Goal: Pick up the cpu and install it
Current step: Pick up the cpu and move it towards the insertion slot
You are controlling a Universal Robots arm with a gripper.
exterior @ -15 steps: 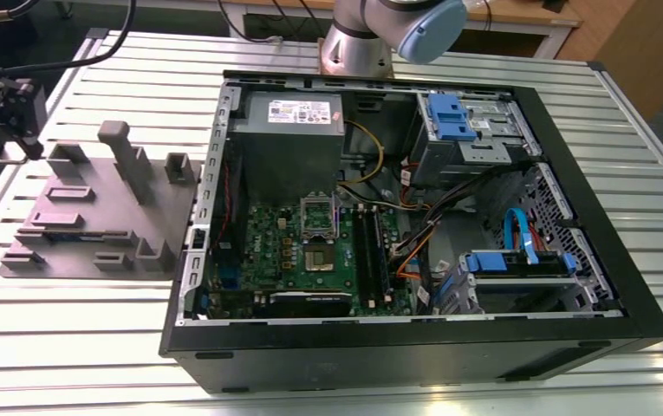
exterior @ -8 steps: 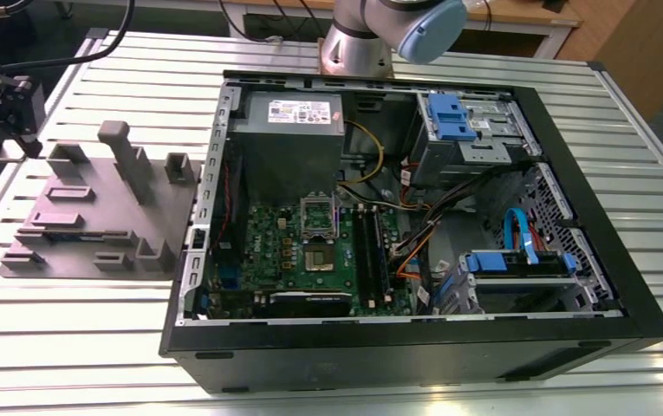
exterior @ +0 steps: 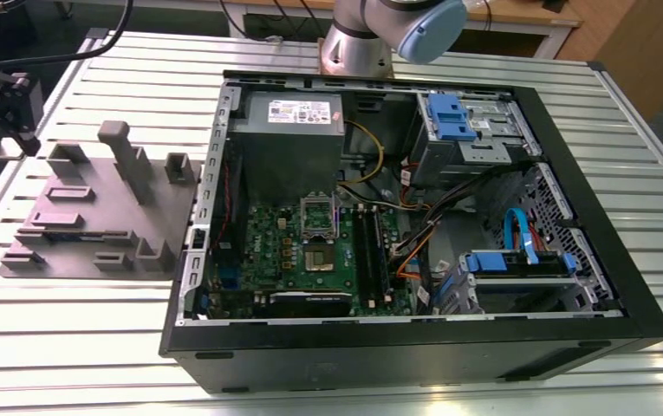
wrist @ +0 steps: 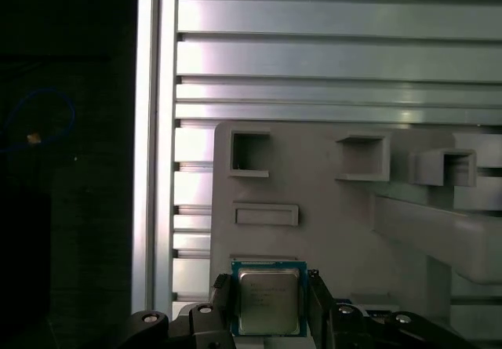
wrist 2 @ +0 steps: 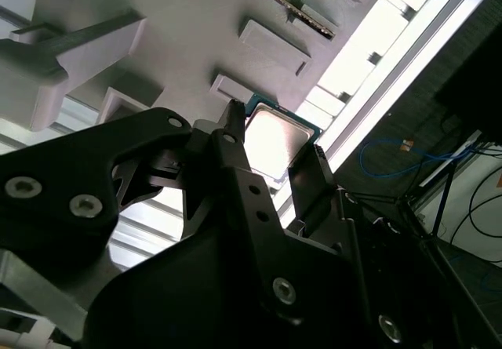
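In the first wrist view the black claw [wrist: 269, 286] grips the cpu [wrist: 268, 305], a small flat square chip with a silvery metal top and a green rim. One finger presses each opposite edge, leaving the top bare. The cpu is at the edge of the grey moulded fixture block [wrist: 337, 239] on the slatted metal counter [wrist: 329, 51]. In the exterior view, the open black computer case [exterior: 608, 260] stands at the block's three o'clock.
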